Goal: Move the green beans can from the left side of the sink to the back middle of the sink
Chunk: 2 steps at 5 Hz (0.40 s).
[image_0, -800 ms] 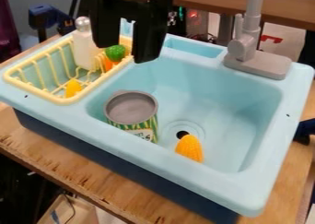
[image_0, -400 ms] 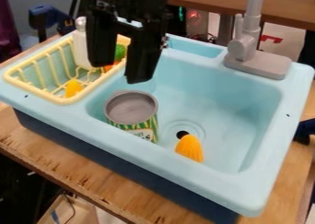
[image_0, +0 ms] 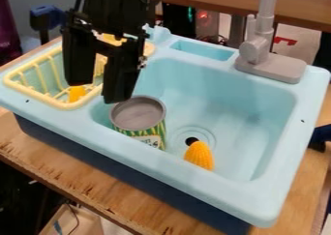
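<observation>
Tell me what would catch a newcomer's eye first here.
Probably the big black gripper, hanging with its fingers apart in front of the yellow dish rack on the left of the picture. Next comes the pale blue sink, where an orange-yellow toy corn cob lies beside the drain, with a gray-topped can standing nearby.

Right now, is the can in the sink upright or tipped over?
Upright: the can stands in the sink, its round grey end facing up and its patterned side below.
</observation>
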### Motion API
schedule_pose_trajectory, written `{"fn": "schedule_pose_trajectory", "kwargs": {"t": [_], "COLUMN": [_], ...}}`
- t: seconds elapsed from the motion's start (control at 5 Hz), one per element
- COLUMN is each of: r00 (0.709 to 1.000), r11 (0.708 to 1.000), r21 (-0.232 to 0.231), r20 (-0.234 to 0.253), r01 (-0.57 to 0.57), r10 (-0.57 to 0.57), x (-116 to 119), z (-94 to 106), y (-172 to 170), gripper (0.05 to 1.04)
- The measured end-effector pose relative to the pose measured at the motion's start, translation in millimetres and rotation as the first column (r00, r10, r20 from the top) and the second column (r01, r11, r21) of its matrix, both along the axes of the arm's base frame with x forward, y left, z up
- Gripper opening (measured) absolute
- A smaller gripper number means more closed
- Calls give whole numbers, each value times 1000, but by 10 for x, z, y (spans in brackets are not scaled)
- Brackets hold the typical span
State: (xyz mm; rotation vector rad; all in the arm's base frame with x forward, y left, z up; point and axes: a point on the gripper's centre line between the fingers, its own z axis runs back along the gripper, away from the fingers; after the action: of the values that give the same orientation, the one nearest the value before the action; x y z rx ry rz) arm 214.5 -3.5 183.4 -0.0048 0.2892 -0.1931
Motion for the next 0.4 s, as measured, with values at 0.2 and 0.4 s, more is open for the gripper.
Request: {"fn": "schedule_pose_trajectory", "kwargs": {"t": [0.2,0.4], "r00": [999,998], "r11": [999,998], "r21": [-10,-19], "r20": [1,-4], "r01": [34,58], "r10": [-34,-58], "x": [70,119], "z": [-81,-188], "y": [-2,-5], "gripper": [999,999]}}
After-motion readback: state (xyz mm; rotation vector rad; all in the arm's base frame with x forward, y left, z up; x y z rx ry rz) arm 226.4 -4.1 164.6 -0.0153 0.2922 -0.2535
